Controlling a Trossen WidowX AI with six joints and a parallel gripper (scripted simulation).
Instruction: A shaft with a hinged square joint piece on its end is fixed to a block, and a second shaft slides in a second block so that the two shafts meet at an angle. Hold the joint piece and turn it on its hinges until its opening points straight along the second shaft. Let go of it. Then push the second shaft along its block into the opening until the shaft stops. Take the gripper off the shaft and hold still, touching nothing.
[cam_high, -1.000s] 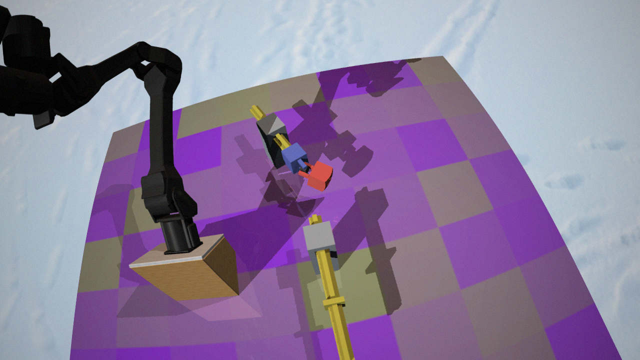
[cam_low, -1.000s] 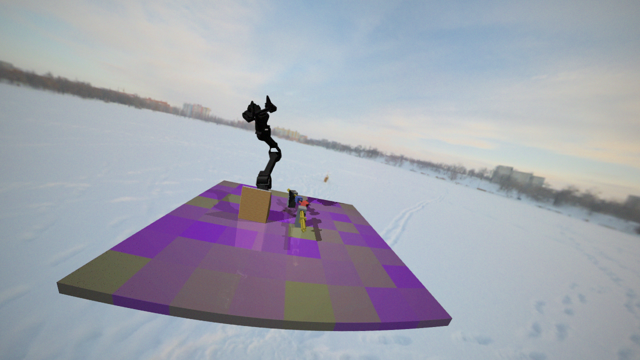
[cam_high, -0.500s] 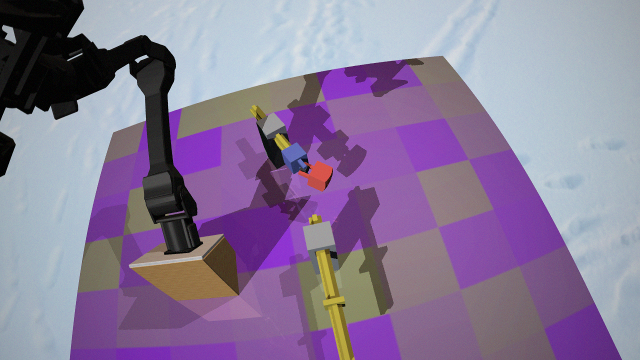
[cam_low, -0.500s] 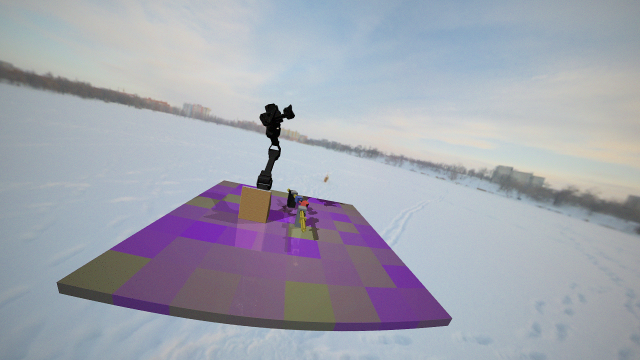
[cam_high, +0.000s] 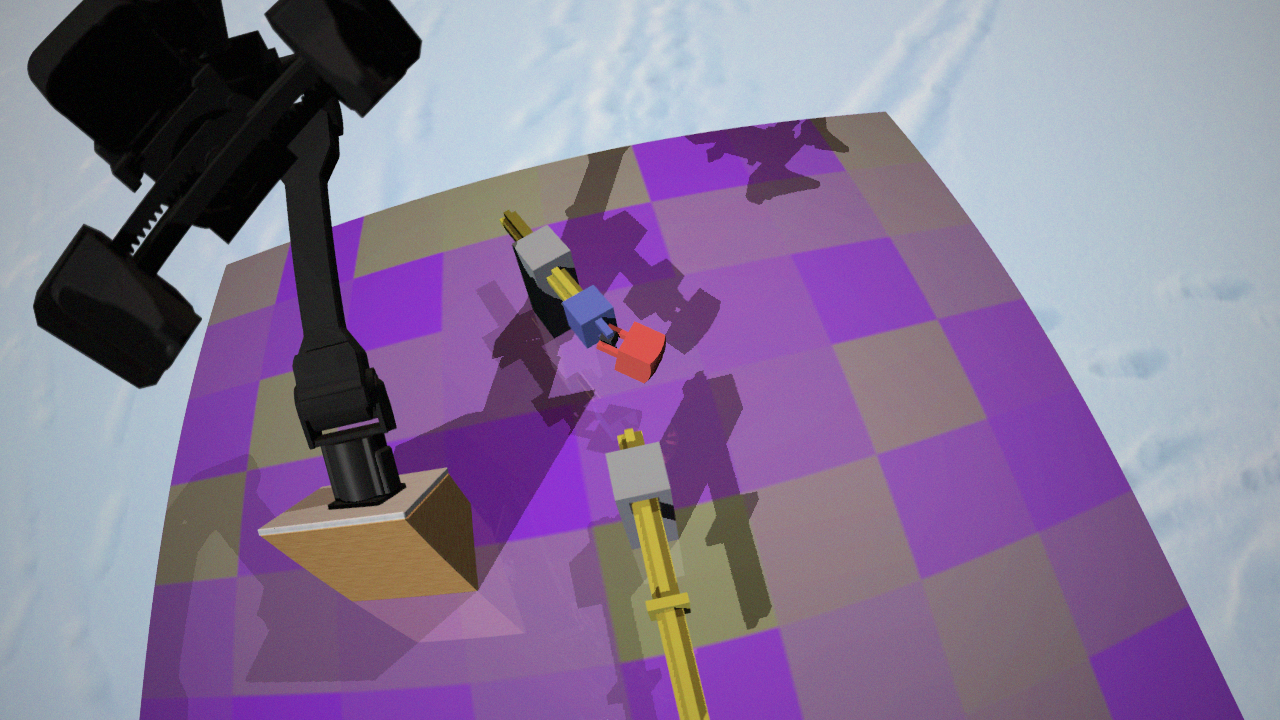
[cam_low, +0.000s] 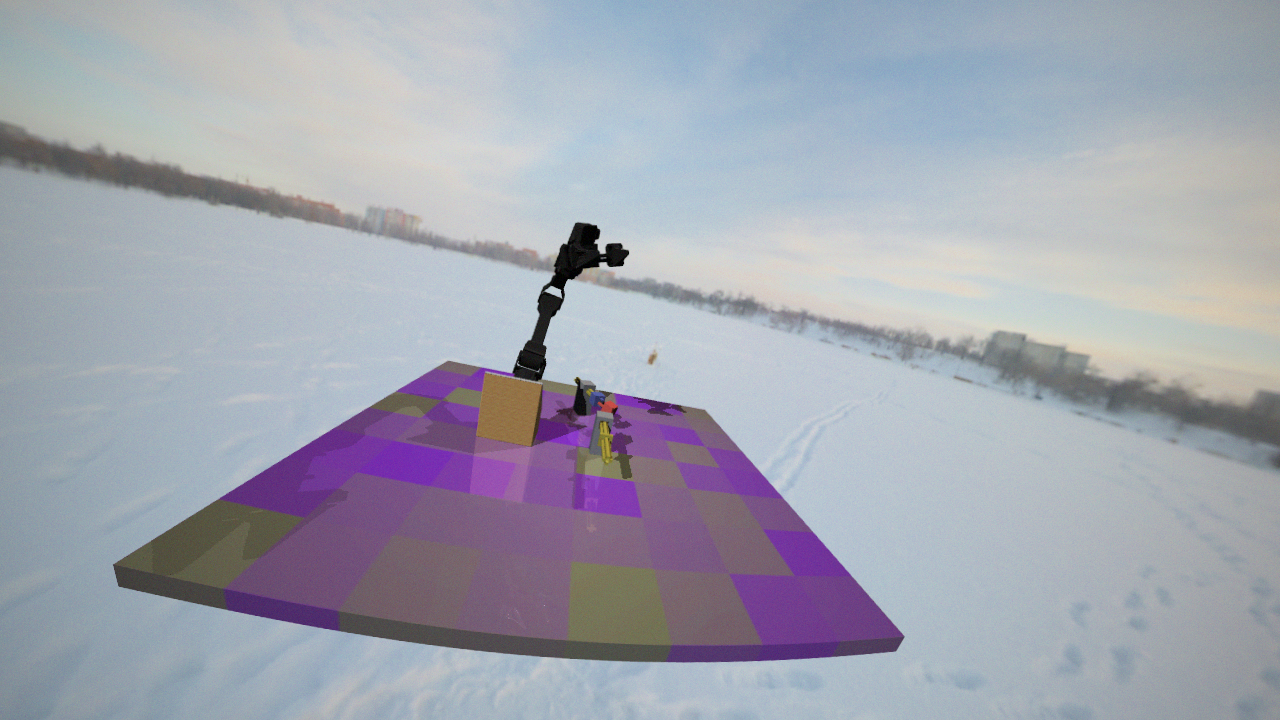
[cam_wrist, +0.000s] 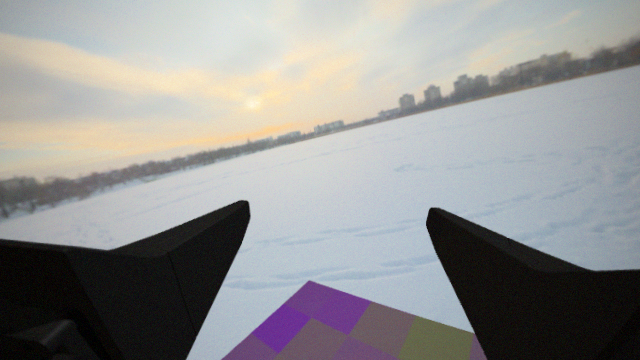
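Checkered purple and olive table (cam_high: 895, 501) (cam_low: 537, 537), wooden block (cam_high: 393, 559) (cam_low: 509, 410), two grey blocks (cam_high: 638, 471) (cam_low: 596, 437) standing apart on it
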